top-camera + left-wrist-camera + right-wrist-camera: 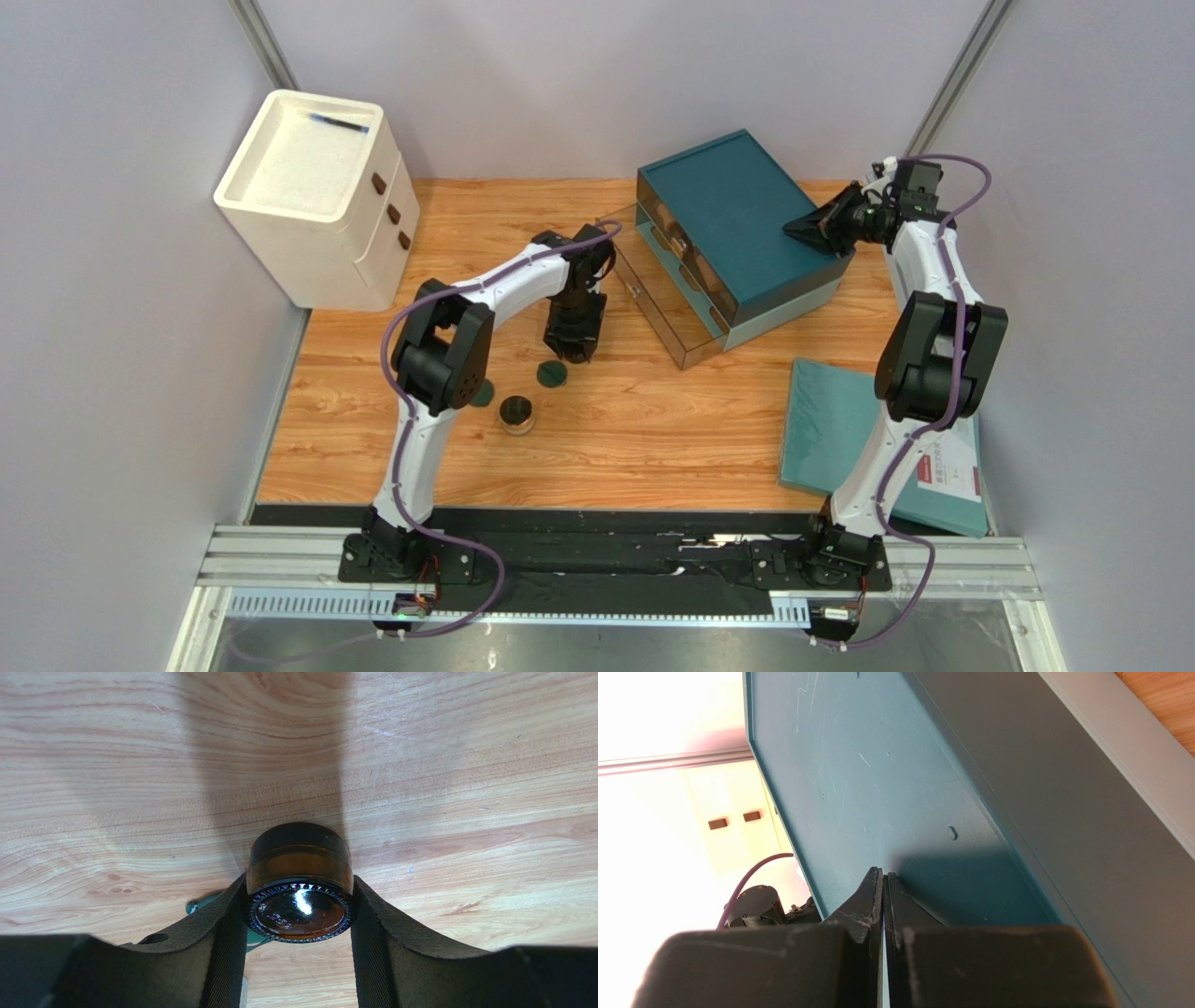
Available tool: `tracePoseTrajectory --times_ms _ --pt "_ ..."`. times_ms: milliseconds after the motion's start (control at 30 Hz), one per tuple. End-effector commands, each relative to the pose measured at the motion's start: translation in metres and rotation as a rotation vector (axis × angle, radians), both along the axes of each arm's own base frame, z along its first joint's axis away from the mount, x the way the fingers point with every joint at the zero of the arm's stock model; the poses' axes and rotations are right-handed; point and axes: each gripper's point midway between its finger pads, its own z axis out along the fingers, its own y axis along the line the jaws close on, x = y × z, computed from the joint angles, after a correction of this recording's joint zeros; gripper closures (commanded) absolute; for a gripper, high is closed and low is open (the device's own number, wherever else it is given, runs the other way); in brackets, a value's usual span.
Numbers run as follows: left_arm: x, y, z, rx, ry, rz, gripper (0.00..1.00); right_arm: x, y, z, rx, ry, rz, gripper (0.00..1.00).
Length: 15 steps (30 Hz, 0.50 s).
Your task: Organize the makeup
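While the left hand (298, 890) pinches a brown jar (300, 859), the right hand (884, 876) pressed together, a green disc (553, 374) and dark jar (518, 413) lie loose.

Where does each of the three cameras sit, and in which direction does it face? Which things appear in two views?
Top external: above and behind the bases, facing down on the table; left arm and right arm show whole.
Left wrist: on the left arm, facing down at the wood; left gripper holds a brown jar.
Right wrist: on the right arm, facing along the teal drawer box top; right gripper shows shut.
Shared: top and right wrist show that box and the white drawer cabinet.
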Motion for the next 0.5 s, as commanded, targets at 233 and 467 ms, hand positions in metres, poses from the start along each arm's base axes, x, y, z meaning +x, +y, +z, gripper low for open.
tracePoseTrajectory --times_ms 233,467 --pt "0.052 -0.046 0.128 -0.275 -0.331 -0.007 1.00 -0.034 0.000 -0.083 -0.051 0.284 -0.018 1.00" --pt "0.060 -0.087 0.172 -0.449 -0.430 -0.103 1.00 -0.034 0.001 -0.085 -0.047 0.292 -0.019 1.00"
